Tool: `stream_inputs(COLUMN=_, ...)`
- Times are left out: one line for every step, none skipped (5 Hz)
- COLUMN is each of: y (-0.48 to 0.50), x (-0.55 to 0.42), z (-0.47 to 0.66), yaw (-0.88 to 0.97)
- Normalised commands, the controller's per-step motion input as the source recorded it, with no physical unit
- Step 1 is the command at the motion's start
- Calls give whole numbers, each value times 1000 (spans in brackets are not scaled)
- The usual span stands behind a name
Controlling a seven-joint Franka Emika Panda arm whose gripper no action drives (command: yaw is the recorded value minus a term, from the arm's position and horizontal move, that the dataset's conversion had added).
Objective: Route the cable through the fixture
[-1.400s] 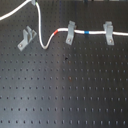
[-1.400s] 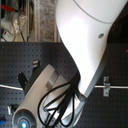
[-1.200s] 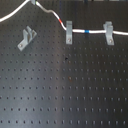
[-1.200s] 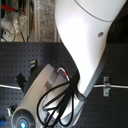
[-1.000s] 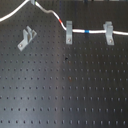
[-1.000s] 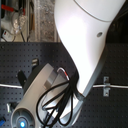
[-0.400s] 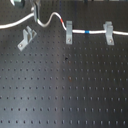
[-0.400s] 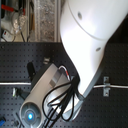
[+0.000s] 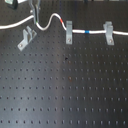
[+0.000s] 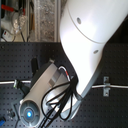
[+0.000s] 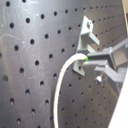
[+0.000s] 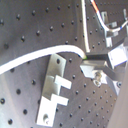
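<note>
The white cable (image 9: 50, 19) runs from the first exterior view's left edge, humps beside my gripper, then passes through two square clips to the right edge. Its red band (image 9: 62, 22) lies just left of the first clip, and its blue band (image 9: 87, 31) lies between the clips. The fixture (image 9: 27, 39) sits diagonally on the board, below and left of the gripper, with its slot empty. My gripper (image 9: 35, 15) is shut on the cable above and behind the fixture. In the second wrist view the gripper (image 12: 89, 59) pinches the cable (image 12: 45, 52) just over the fixture (image 12: 55, 92).
Two squarely set grey clips (image 9: 68, 32) (image 9: 107, 32) hold the cable on the black perforated board (image 9: 65, 85). In the second exterior view my white arm (image 10: 90, 35) hides most of the scene, leaving only one clip (image 10: 105, 86) and parts of the cable visible.
The cable has changed shape beside the gripper. Its red band has moved nearer the first clip, and the dip has risen into a hump. The gripper still holds the cable.
</note>
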Motion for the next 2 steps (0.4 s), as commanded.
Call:
stream_inputs(y=152, x=5, z=70, yaw=906)
stream_inputs(y=201, x=-27, z=105, yaw=886)
